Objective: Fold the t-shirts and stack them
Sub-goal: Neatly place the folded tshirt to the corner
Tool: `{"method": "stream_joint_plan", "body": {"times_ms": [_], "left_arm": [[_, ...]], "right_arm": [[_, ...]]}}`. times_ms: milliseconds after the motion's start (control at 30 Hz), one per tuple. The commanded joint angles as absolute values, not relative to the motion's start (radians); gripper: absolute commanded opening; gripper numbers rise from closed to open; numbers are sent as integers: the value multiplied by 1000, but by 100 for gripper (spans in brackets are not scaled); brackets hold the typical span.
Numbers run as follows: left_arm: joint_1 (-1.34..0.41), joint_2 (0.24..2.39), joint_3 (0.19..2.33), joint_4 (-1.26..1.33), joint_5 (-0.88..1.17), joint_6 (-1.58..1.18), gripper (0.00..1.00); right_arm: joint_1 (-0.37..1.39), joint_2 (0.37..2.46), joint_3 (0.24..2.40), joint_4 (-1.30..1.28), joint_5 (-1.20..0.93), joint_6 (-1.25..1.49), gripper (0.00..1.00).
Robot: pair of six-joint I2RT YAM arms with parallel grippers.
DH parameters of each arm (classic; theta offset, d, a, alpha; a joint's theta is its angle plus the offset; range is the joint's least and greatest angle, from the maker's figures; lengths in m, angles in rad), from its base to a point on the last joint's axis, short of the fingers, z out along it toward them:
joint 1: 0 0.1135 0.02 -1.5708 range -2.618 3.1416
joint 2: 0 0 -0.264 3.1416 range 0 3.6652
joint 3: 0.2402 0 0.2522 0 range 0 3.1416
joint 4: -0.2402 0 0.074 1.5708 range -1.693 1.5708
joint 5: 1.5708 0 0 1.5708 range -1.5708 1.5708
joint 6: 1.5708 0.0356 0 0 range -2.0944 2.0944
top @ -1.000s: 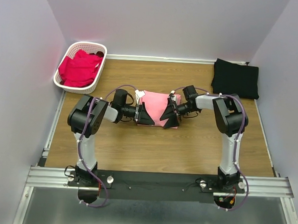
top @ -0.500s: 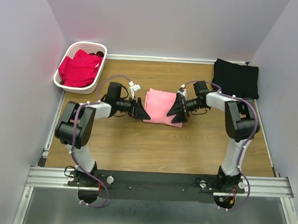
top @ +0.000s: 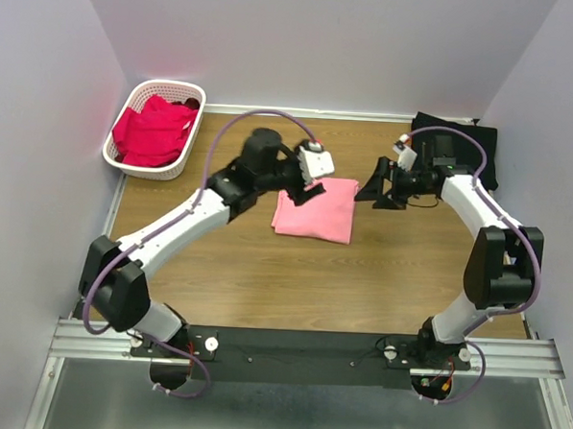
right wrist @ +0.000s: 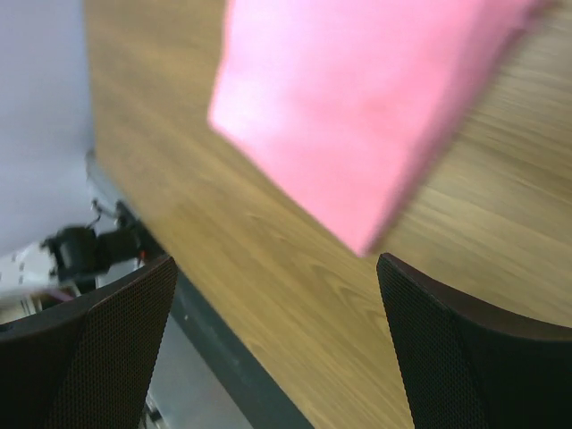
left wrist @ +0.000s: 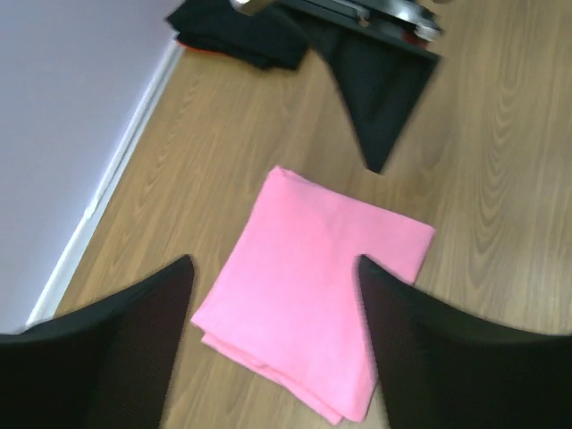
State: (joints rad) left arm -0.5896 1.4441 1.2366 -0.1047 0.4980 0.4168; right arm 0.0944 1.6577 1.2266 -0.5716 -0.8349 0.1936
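Lifting the pink tee point(top: 315, 211) by one edge looks like the likeliest way to spoil it. The fold is loose, and a shallow pinch on the top layer alone would probably let the lower layers sag open on the way to the black tee point(top: 453, 148).

From above, the pink tee lies folded mid-counter point(top: 225, 279). The black tee lies folded at the far right corner, well apart, and the red tees point(top: 154, 131) are heaped in the basket point(top: 192, 96) at far left. The left end effector point(top: 295, 191) hangs over the pink tee's far left corner. The right end effector point(top: 377, 188) sits just beside the tee's right edge. The two are near enough that a joint reach could make them clash.

From the left wrist, the left end effector point(left wrist: 273, 264) has its fingers wide apart with nothing between them — the pink tee lies below, untouched.

The right wrist view is blurred, yet the right end effector point(right wrist: 275, 261) plainly stands spread and empty, with the pink tee ahead of it and not in contact.
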Motion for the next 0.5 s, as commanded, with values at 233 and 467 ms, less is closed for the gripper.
{"method": "stream_joint_plan", "body": {"times_ms": [233,467], "left_arm": [[-968,1669,1176,-32,137,842,37],[-996,1839,1244,-25,192,854,38]], "right_arm": [[-40,1678,1158,-586,-692,239,100],[-40,1709,1146,-577,-703,252,100]]}}
